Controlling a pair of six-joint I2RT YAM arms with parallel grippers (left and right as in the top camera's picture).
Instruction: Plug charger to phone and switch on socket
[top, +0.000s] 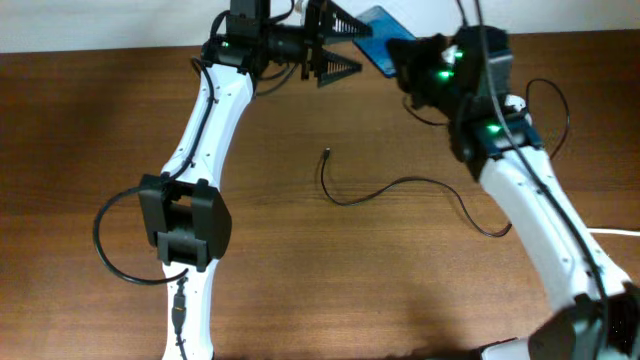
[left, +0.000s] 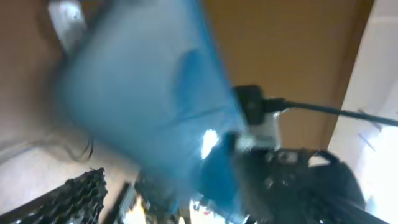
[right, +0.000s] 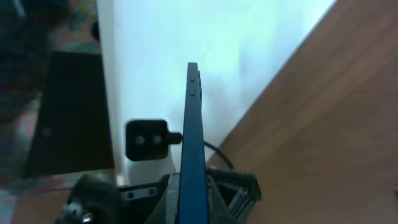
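The phone (top: 378, 38), with a bright blue screen, is held in the air at the back of the table. My right gripper (top: 402, 58) is shut on it. The right wrist view shows it edge-on (right: 193, 124) between the jaws (right: 194, 190). My left gripper (top: 345, 45) is open, its fingers spread just left of the phone's free end. In the left wrist view the phone (left: 143, 93) is a blurred blue shape close above the jaws (left: 155, 205). The charger (top: 400, 185), a thin black cable, lies loose on the table with its plug tip (top: 327, 152) pointing away. The socket is out of view.
A thin white cord (top: 615, 233) shows at the right edge. A black cable loop (top: 110, 250) hangs from the left arm. A black block with a cable (right: 146, 140) sits on the left gripper behind the phone. The table's back edge runs just beyond the grippers.
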